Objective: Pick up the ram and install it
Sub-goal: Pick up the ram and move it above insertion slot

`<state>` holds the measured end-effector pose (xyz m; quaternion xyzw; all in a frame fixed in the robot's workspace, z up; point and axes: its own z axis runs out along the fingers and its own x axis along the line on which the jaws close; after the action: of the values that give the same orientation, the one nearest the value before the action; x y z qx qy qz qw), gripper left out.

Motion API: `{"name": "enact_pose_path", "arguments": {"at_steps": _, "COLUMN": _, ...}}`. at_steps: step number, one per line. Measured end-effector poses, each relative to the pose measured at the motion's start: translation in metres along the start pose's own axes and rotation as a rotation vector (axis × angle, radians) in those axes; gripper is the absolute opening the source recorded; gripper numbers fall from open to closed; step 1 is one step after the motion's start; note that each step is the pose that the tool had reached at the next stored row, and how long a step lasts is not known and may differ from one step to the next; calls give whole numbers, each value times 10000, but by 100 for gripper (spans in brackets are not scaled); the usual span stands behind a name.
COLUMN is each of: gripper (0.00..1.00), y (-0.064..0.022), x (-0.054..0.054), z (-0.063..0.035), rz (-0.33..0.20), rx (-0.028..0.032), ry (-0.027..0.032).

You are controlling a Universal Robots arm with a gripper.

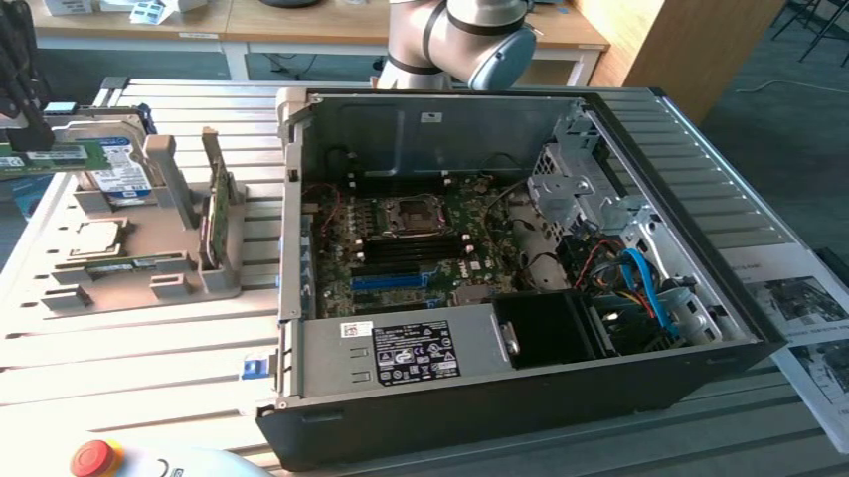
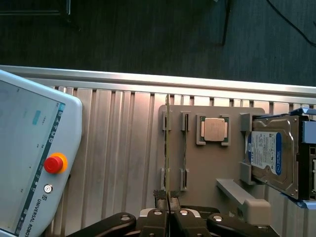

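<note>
Two ram sticks (image 1: 40, 159), one hard drive (image 2: 271, 153), one processor (image 2: 214, 130).

An open computer case (image 1: 531, 397) lies on a ribbed metal table (image 1: 133, 368), and its motherboard (image 1: 438, 253) is in plain sight. Blue cables (image 1: 643, 283) run at the exterior view's right side of the case. At the exterior view's left stands a grey holder (image 1: 133, 298) with a hard drive (image 1: 119, 164), a green card (image 1: 219, 214) standing on edge and a processor chip (image 1: 90, 237). Above the holder, the gripper (image 1: 27, 127) is closed on the ram (image 1: 54, 159), which is held level, just beside the hard drive.
</note>
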<state>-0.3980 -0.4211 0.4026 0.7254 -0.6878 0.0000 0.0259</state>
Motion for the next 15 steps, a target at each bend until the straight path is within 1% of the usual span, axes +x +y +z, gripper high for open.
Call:
{"name": "enact_pose_path", "arguments": {"at_steps": 3, "gripper": 12, "y": -30, "x": 16, "z": 0, "rz": 0, "rx": -6, "ry": -1}}
{"name": "enact_pose_path", "arguments": {"at_steps": 7, "gripper": 12, "y": -92, "x": 38, "z": -2, "rz": 0, "rx": -14, "ry": -1}}
{"name": "enact_pose_path", "arguments": {"at_steps": 10, "gripper": 12, "y": -159, "x": 59, "z": -3, "rz": 0, "rx": -25, "ry": -2}}
{"name": "enact_pose_path", "arguments": {"at_steps": 15, "gripper": 12, "y": -294, "x": 94, "z": -8, "rz": -2, "rx": -51, "ry": -3}}
